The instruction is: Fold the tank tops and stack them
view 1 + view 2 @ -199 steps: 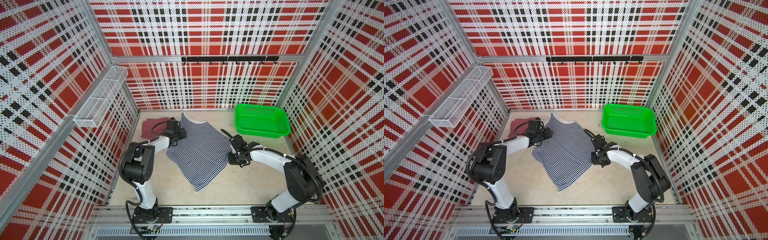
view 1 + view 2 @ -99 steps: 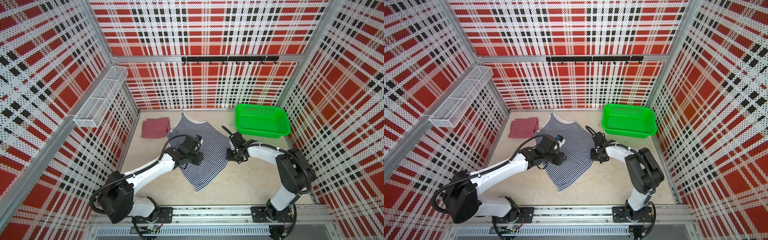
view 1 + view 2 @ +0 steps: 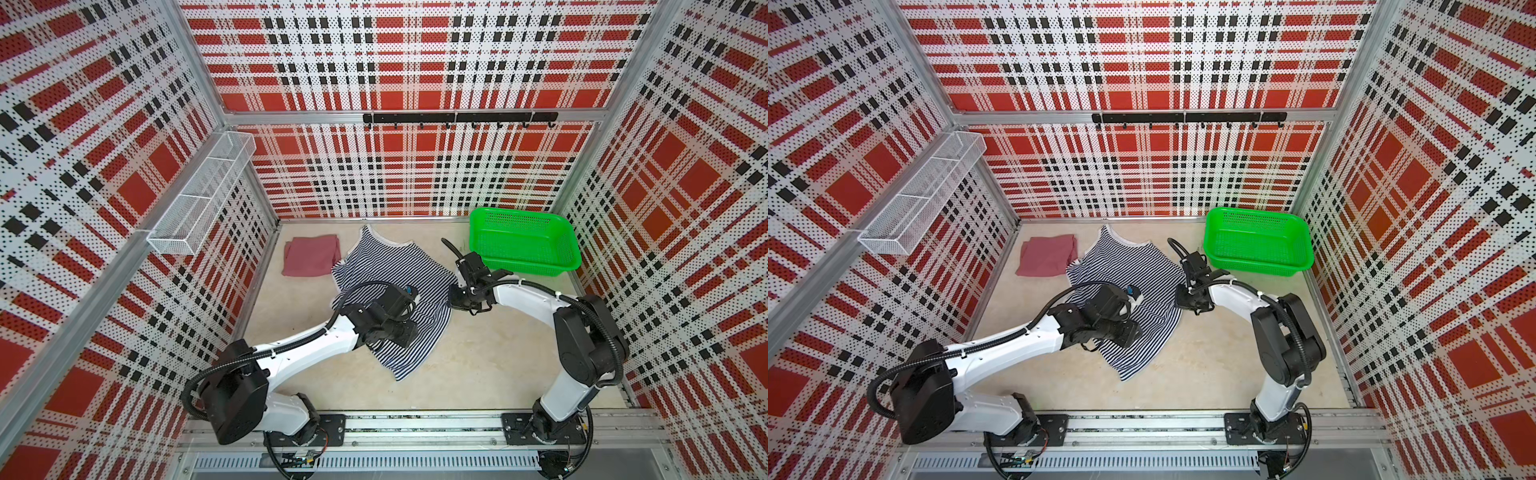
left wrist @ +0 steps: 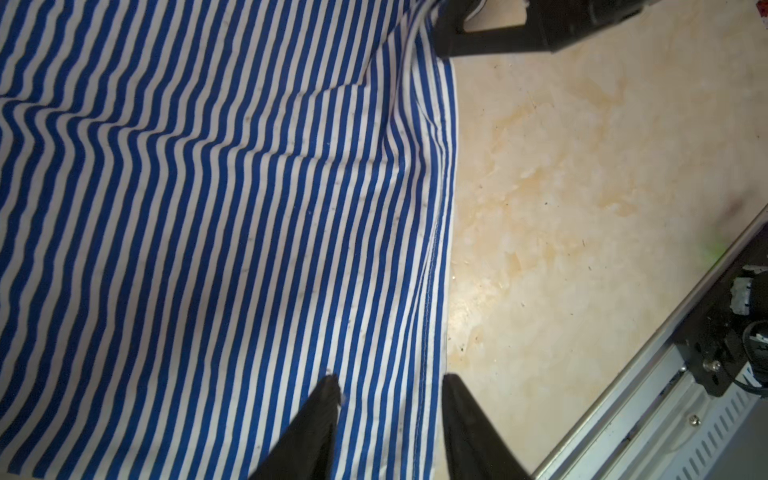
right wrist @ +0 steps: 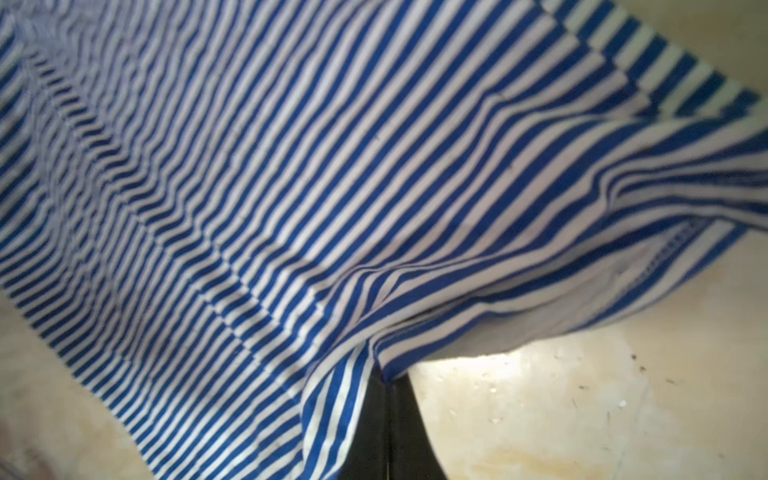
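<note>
Hem of the striped tank top (image 3: 395, 270) lies nearest, one corner pointing toward the robot's bases on the beige table (image 3: 478, 374). Just beyond that corner the left gripper (image 4: 390, 380) hangs over the garment's near right edge with its fingers (image 4: 320, 415) apart. In the left wrist view one is over the stripes and the other over bare table, with the stitched hem running between them. A second ago this arm was folded back at the far left, its gripper at the top's strap beside the maroon tank top (image 3: 309, 261). Now it is stretched out across the cloth.

Farther on, at the right edge of the stripes, the right gripper (image 5: 388, 386) is pinched together on the cloth. In the right wrist view the edge rises off the table in a fold from its fingertips. A second ago it stood at this same edge.

The striped top itself lies much as before, spread slantwise across the middle, with its white-edged straps toward the far wall. At the far left the maroon top lies folded just beside the stripes, no longer partly hidden by the arm. At the far right stands the green basket (image 3: 528, 266), apart from both garments.
</note>
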